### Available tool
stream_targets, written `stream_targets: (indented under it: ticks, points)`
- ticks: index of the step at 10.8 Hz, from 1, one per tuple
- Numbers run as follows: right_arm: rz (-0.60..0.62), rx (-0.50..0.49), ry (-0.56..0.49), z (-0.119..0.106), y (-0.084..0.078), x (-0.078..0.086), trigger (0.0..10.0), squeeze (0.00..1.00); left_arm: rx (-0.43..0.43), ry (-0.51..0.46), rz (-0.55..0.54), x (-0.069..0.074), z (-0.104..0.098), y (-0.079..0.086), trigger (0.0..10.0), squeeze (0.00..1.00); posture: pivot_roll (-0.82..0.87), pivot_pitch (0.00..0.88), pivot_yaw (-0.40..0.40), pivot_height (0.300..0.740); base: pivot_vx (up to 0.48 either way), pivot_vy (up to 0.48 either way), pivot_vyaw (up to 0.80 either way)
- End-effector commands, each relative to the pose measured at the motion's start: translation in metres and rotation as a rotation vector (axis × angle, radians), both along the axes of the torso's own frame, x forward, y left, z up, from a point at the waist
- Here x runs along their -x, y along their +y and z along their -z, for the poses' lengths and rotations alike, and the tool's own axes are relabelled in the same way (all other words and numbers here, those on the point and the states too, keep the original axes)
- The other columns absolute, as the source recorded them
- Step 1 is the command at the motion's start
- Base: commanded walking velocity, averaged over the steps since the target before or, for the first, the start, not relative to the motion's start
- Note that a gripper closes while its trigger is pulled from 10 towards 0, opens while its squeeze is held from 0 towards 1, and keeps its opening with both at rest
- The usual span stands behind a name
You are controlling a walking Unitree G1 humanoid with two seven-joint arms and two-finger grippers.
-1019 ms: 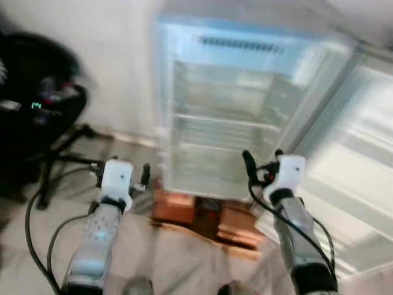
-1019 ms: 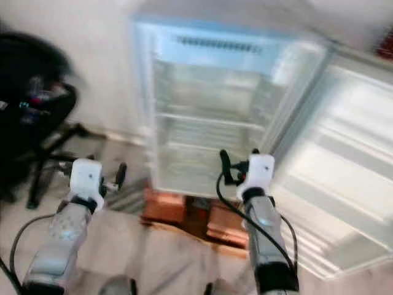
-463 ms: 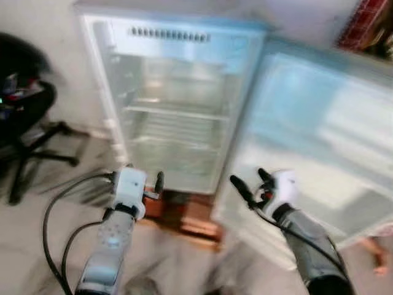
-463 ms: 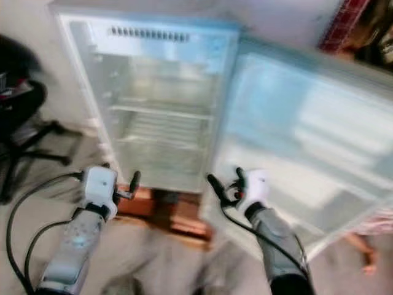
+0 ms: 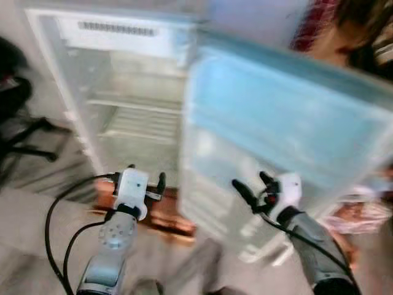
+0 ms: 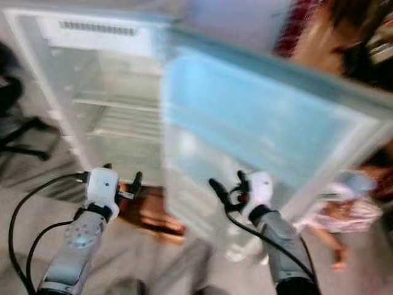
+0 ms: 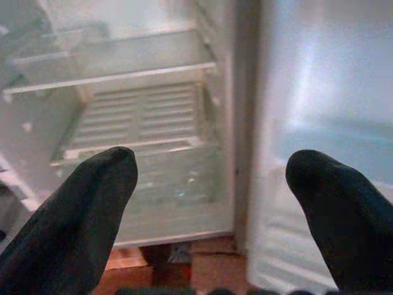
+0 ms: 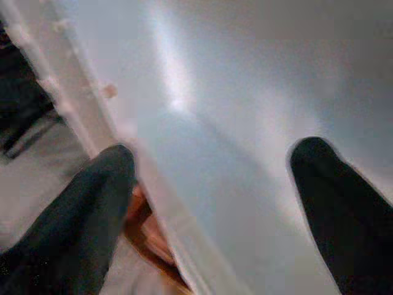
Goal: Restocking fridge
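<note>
I am standing at the open fridge, which takes up the upper left of the head views, its wire shelves bare as far as the blur lets me tell, while the fridge door swings across the centre and right of the frame. The left gripper hovers low and left of centre with its jaws spread and nothing between them; the left wrist view looks past its fingertips into the lower compartment. The right gripper sits at lower right of centre, jaws likewise spread and empty, close against the door's inner face. A person is partly visible at the right edge. I judge this an early step: the fridge is open but neither gripper carries stock, and no goods can be made out. The next move, as I read it, calls for settling the view, clearing the door and finding something to load.
</note>
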State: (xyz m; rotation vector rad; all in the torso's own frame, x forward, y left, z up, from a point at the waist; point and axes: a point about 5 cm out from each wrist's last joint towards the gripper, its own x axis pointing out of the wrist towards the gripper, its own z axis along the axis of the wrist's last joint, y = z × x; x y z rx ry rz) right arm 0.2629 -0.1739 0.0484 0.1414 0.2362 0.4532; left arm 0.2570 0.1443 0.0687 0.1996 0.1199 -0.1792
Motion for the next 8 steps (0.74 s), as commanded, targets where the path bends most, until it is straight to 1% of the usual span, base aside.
stream_targets:
  ticks: [1,2,3,4,5,7,8]
  points:
    - [-0.117,-0.051,0.014,-0.003,0.013,0.004,10.0,0.0,-0.003,-0.007,-0.028,0.0,-0.001,0.007,10.0,0.0,0.13,0.059,-0.052,0.74,0.0,0.0,0.0]
    - [-0.211,-0.094,0.056,-0.004,0.016,0.01,10.0,0.0,0.0,-0.002,-0.038,0.0,0.0,0.009,10.0,0.0,0.13,0.059,-0.053,0.74,0.0,0.0,0.0]
    - [-0.301,-0.112,0.08,-0.006,0.015,0.017,10.0,0.0,0.005,-0.001,-0.036,0.001,0.0,0.01,10.0,0.0,0.13,0.059,-0.053,0.74,0.0,0.0,0.0]
    - [-0.36,-0.121,0.104,-0.007,0.013,0.022,10.0,0.0,0.011,0.001,-0.03,0.002,0.0,0.008,10.0,0.0,0.13,0.058,-0.055,0.74,0.0,0.0,0.0]
    - [-0.384,-0.116,0.114,-0.007,0.013,0.023,10.0,0.0,0.006,0.004,-0.029,0.003,0.001,0.007,10.0,0.0,0.13,0.058,-0.056,0.74,0.0,0.0,0.0]
    - [-0.382,-0.118,0.118,-0.009,0.012,0.025,10.0,0.0,0.005,0.006,-0.024,0.003,0.001,0.006,10.0,0.0,0.13,0.06,-0.055,0.74,0.0,0.0,0.0]
    - [-0.392,-0.126,0.127,-0.008,0.013,0.028,10.0,0.0,0.002,0.01,-0.023,0.003,0.001,0.006,10.0,0.0,0.13,0.061,-0.053,0.74,-0.304,0.0,0.0]
